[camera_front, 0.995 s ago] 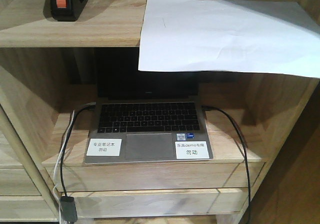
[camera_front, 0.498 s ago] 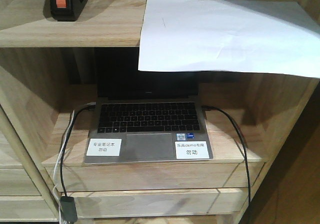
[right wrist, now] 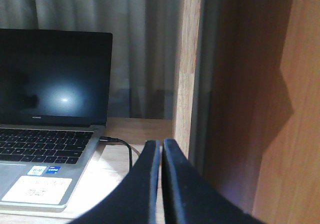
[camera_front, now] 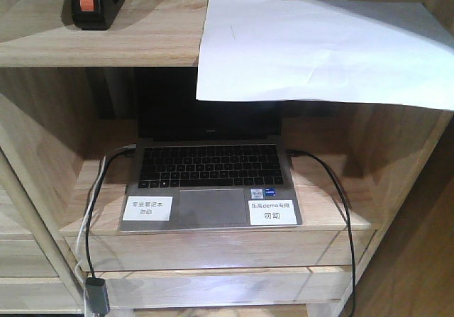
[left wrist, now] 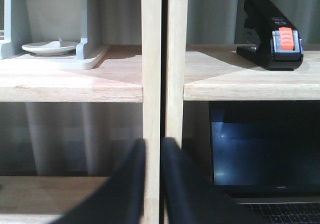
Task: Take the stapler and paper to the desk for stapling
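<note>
Glossy black plastic stapler [left wrist: 271, 31], matt white paper [camera_front: 319, 47], grainy wood shelf [camera_front: 106, 40]

Visible only at the bottom edge of each wrist view: left gripper [left wrist: 153, 184], with two matte black fingers [left wrist: 125, 189], smooth, broad at the base and tapering upward to rounded tips. Same build on the right gripper [right wrist: 161, 179]: two plain black fingers [right wrist: 142, 184], blurred by closeness, unmarked.

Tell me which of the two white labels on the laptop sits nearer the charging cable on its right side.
The right-hand label, below the blue sticker; the other label sits at the left corner.
</note>
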